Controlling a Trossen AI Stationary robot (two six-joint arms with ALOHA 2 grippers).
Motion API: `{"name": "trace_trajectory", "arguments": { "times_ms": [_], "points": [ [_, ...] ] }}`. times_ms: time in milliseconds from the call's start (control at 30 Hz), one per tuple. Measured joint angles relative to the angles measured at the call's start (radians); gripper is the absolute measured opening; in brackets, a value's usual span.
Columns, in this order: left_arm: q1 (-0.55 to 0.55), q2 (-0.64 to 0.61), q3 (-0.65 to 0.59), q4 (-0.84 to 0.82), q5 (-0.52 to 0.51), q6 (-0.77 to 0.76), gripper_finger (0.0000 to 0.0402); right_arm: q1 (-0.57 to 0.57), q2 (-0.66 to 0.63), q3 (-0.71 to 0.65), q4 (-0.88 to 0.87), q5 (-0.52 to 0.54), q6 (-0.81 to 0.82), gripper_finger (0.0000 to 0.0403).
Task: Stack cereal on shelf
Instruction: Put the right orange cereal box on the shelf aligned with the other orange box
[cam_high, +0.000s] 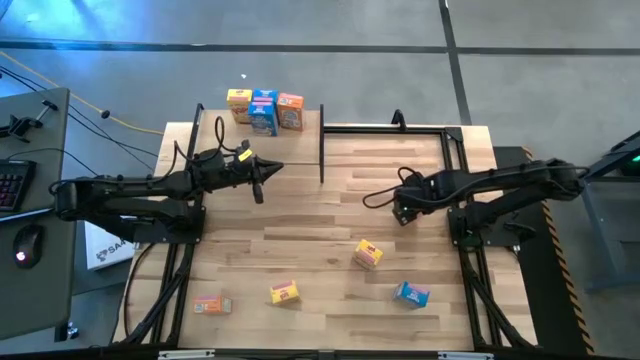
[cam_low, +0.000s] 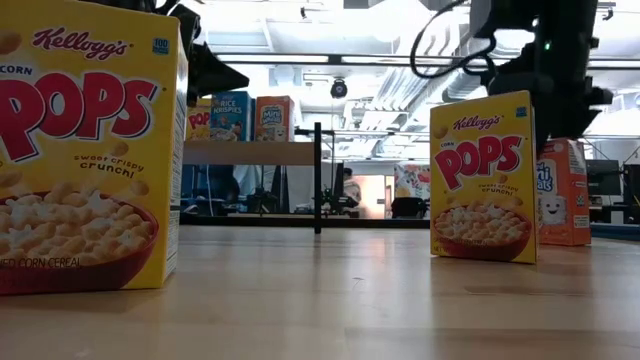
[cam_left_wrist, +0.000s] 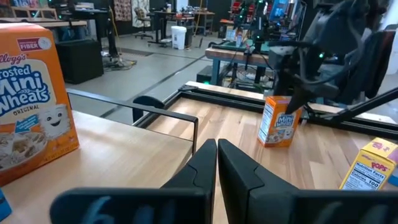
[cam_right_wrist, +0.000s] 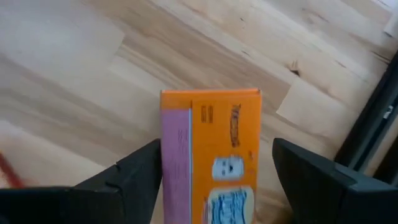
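I see the left gripper (cam_high: 262, 180) shut and empty, just beside the shelf (cam_high: 300, 140), where four cereal boxes (cam_high: 264, 110) stand. My right gripper (cam_high: 403, 212) hangs open astride an orange Mini-Wheats box (cam_right_wrist: 211, 155), fingers (cam_right_wrist: 137, 180) clear of it.

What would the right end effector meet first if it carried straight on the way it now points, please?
The orange box: the right end effector points down at the tabletop, fingers open either side of it. Whether they touch it is unclear.
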Motion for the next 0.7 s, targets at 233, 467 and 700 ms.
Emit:
{"name": "trace_trajectory", "arguments": {
  "times_ms": [233, 467, 700],
  "points": [
    [0.0, 0.0, -0.069, 0.081, 0.0, -0.04, 0.0007, -0.016, 0.001, -0.055, 0.048, 0.01, -0.003, 0.0244],
    [0.0, 0.0, -0.149, 0.182, 0.0, -0.076, 0.0007, -0.016, 0.001, -0.057, 0.115, -0.007, -0.047, 0.016],
    [0.006, 0.0, -0.154, 0.19, 0.0, -0.077, 0.0007, -0.016, 0.002, 0.04, 0.135, -0.016, -0.128, 0.0133]
  ]
}}
